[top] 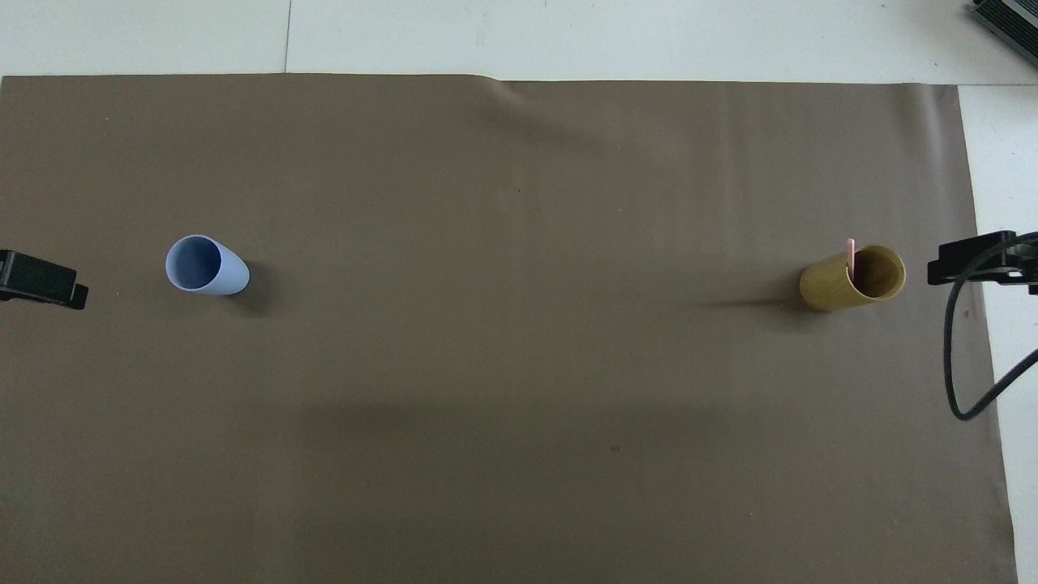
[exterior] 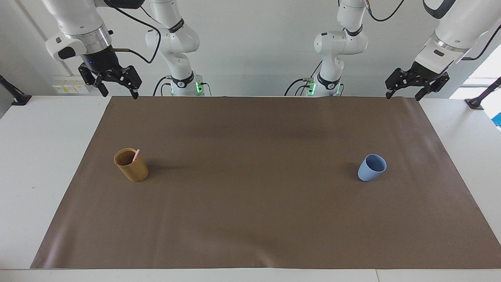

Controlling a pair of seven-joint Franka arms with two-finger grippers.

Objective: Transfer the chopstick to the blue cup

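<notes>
A thin pale pink chopstick (exterior: 135, 155) stands in a tan bamboo cylindrical cup (exterior: 131, 165), well apart from the empty light blue tapered cup (exterior: 371, 167). Nothing has begun: right gripper (exterior: 117, 84) and left gripper (exterior: 404, 89) hang spread, empty. Next likely calls for pinching the chopstick's tip.

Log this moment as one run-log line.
stick: in tan cup | blue cup: empty | right gripper: open, raised | left gripper: open, raised
</notes>
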